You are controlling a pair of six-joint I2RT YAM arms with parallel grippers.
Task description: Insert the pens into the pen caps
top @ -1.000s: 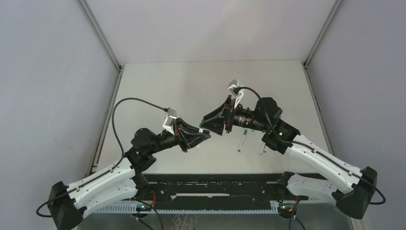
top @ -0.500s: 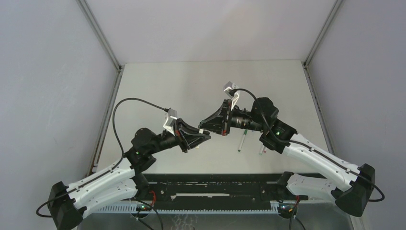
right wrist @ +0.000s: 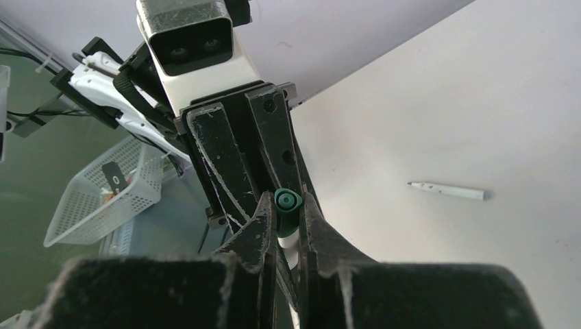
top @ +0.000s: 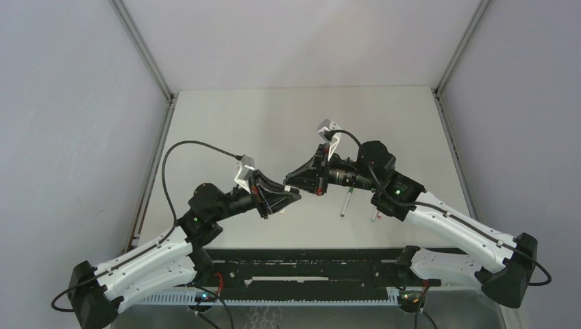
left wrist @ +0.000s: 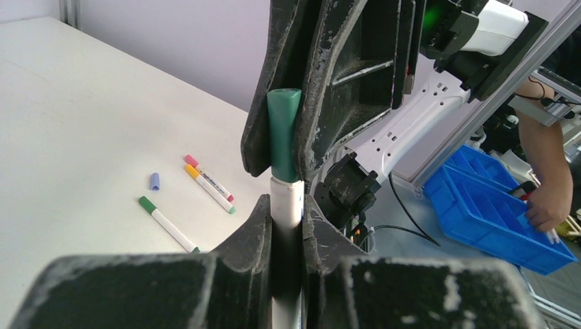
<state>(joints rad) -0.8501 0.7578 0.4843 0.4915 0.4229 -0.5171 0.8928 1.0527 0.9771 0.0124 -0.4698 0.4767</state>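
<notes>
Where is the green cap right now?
Left wrist view, centre: the green cap is pinched in the right hand, its end meeting the pen held by the left hand.

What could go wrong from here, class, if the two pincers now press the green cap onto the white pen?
1. The right pincer holds the green cap by its sides; a small tilt against the pen could jam it.
2. The left pincer grips smooth barrel, so the pen may slide back instead of seating.
3. The two pincers almost touch and could collide.
</notes>
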